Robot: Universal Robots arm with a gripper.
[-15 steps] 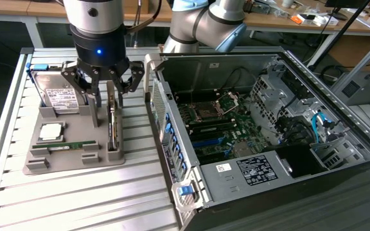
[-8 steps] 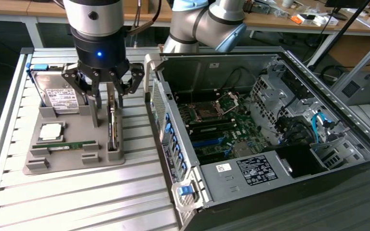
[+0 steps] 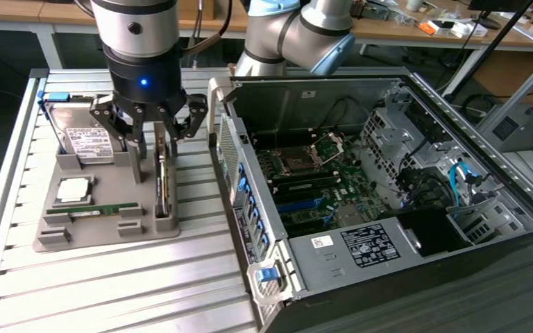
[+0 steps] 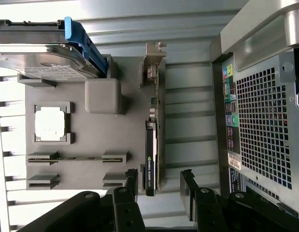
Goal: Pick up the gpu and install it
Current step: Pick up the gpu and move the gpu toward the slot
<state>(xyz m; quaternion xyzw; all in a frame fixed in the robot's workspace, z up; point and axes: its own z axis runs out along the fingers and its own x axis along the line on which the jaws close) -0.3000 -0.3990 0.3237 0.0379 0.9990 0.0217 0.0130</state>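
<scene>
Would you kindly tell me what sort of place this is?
Probably a robotics lab or workshop: an open computer case sits beside a grey tray of parts on a slatted metal table, with cluttered workbenches behind.

Exterior camera is looking down from high, framing the grey holder tray (image 3: 109, 191) at nine o'clock and the computer case (image 3: 294, 104) at three. Wrist camera is looking straight down from close above, sharing that tray (image 4: 91, 137) and the case's rear wall (image 4: 265, 125).

The arm (image 3: 290, 31) is bending over from the far side, its wrist (image 3: 139, 41) pointing straight down at the exterior view's left. The gripper (image 3: 155, 163) is hanging vertical, jaws standing part open, gripping nothing.
</scene>
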